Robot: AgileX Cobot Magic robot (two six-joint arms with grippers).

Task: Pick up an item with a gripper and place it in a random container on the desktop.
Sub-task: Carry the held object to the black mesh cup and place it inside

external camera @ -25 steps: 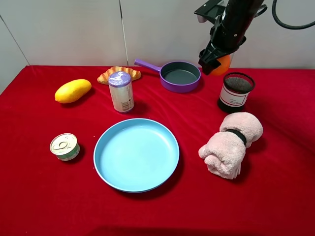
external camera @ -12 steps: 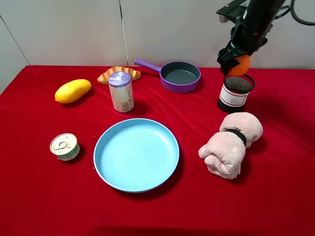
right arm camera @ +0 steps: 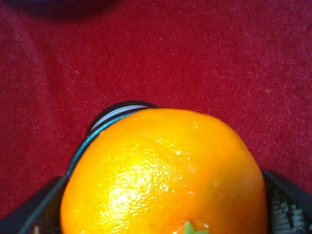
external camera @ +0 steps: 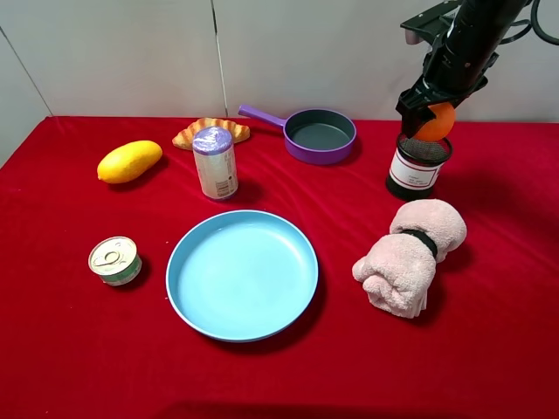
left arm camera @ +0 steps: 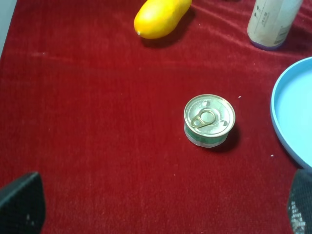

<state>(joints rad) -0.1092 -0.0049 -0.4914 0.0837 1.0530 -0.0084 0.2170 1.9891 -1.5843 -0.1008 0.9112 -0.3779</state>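
Pick-up is done. The right end effector (external camera: 428,111) is clamped on the orange (external camera: 436,123), w/ the fruit off the bench (external camera: 498,349) and held in the air over the mouth of the cup (external camera: 416,171). The cup stands near the far edge, toward the far right corner. From the high view the orange sits just above the rim; can't tell if it touches. In the right wrist view the orange (right arm camera: 165,170) fills most of the pic, w/ part of the cup (right arm camera: 117,108) rim peeking past it. Alignment looks close but prob. not dead centre.

Left to do, as I judge it: lower a bit, let go, pull the arm clear. The orange looks about as wide as the cup mouth, so it may perch on the rim rather than drop in.

The left end effector (left arm camera: 158,209) hangs well back from the tin, out of the high view, fingers spread wide, nothing btwn them.

Writing:
- Cup: white label w/ a red band, text too small to read.
- Bottle (left arm camera: 273,22): fine print on the label, not legible.
- Tin: pull-tab lid, greenish side, no readable brand.
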